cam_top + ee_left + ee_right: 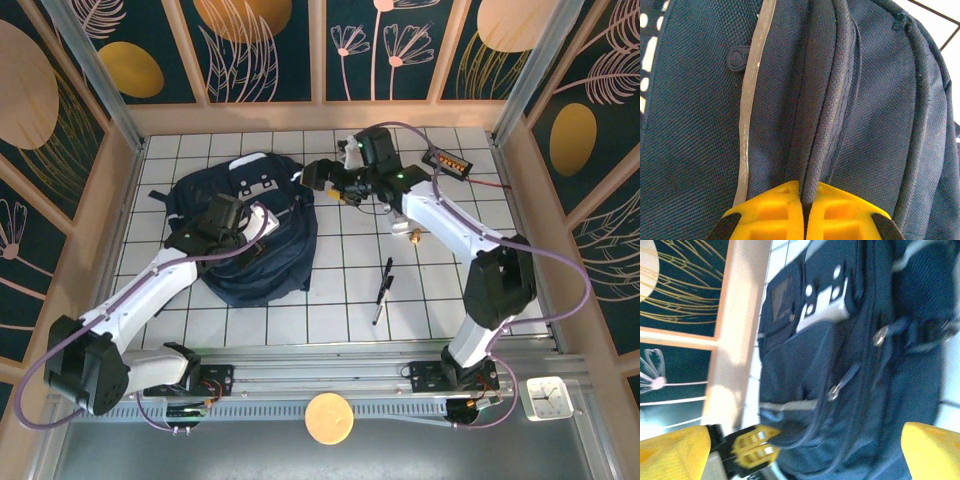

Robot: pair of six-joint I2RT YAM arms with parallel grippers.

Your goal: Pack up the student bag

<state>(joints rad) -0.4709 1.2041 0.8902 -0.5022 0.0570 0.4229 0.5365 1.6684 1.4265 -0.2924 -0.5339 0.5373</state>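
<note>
- The backpack (245, 235) is lying flat on the left part of the tiled counter (440, 300), pockets and zips facing up; it is sitting within reach of both arms, so each can be working one side of it.
- The left jaws are clamping shut on a raised ridge of navy fabric along a zip seam, yellow pads (772, 212) pressing together on it; pinching there is probably meant to lift or steady one lip so the bag can be spread.
- The right jaws are standing wide open and holding nothing, one yellow finger (672, 450) at each side of the wrist view; they are facing the bag's side, where a silver zip pull (834, 390) is dangling; I judge they are lining up for a pull or the opposite lip.
- A black pen (383, 290) and a small brass-coloured piece (413, 236) are lying on the counter right of the bag, near the right arm; these are likely waiting to go in.
- No compartment is visibly gaping yet; packing seems to be only beginning.
</note>
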